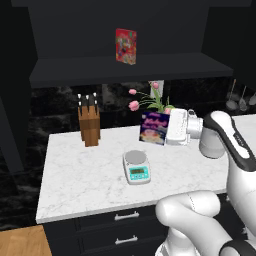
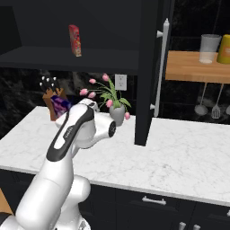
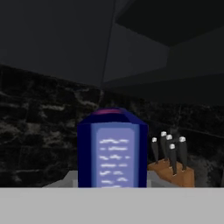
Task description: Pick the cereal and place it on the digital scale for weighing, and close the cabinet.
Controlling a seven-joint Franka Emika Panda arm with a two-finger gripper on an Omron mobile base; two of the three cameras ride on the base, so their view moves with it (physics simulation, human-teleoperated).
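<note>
Cereal (image 1: 154,128) sits clamped in the hand (image 1: 167,127), held just above the marble counter (image 1: 75,175) — behind the digital scale (image 1: 136,167), near the knife block (image 1: 89,125). Overhead, the cabinet (image 2: 150,67) stands open — a red box (image 1: 126,46) on its shelf.

Cereal (image 2: 59,103) is seen partly hidden behind arm, near counter's (image 2: 179,157) back left edge; cabinet (image 2: 148,67) door is left open.

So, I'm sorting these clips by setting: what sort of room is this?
Very likely a kitchen, rendered: a marble counter with a knife block, a digital scale, and ladles hanging under a shelf.
</note>
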